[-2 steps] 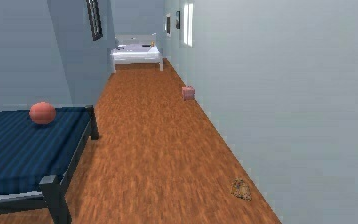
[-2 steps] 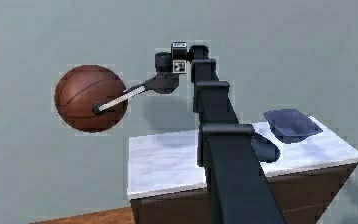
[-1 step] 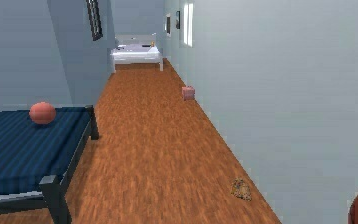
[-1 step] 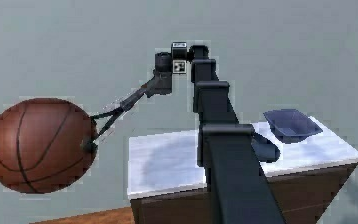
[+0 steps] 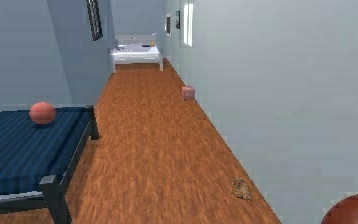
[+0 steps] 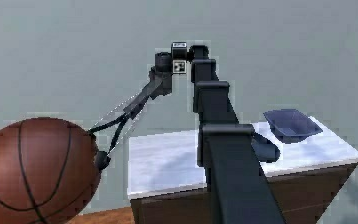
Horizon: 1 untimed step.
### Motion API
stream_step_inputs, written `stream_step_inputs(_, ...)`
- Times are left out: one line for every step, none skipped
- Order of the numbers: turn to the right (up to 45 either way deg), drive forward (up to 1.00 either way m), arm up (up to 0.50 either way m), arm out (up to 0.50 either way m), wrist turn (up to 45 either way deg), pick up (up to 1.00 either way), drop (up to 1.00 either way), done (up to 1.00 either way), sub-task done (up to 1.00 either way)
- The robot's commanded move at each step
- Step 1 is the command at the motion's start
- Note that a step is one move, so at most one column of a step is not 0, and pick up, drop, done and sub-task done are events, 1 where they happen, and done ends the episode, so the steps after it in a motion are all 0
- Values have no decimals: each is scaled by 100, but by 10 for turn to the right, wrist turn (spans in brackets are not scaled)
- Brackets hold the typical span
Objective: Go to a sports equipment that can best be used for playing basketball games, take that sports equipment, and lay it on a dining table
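The wooden floor (image 5: 157, 140) runs as a long open lane down the middle of the forward view. It is bounded on the forward view's right by a plain grey wall (image 5: 287, 90) and on its left by a dark blue bed (image 5: 27, 145), whose corner post stands near the bottom edge. An orange ball (image 5: 42, 112) rests on that bed. A small brown thing (image 5: 242, 188) lies on the floor close to the wall's foot, and a small pinkish box (image 5: 188, 92) sits against the wall farther along. The lane narrows toward a white piece of furniture (image 5: 137, 52) at the far end.

In the arm side view the arm (image 6: 222, 130) rises as a dark bar across a white-topped counter (image 6: 167, 160) with a dark brown front. A dark blue bowl-like thing (image 6: 292, 123) sits on the counter near its right end. Past the white squares (image 6: 178, 55) at the arm's far end, the claw (image 6: 99, 145) slants down toward the view's left, beyond the counter's left edge.

The basketball (image 6: 37, 170) hangs at the claw's far end, clear of counter and floor, so the claw holds it. Its fingers are set against the ball's upper right side. The ball's curve also shows at the forward view's bottom right corner.
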Motion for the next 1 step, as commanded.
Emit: stream_step_inputs(0,0,0,-36,0,0,0,0,0)
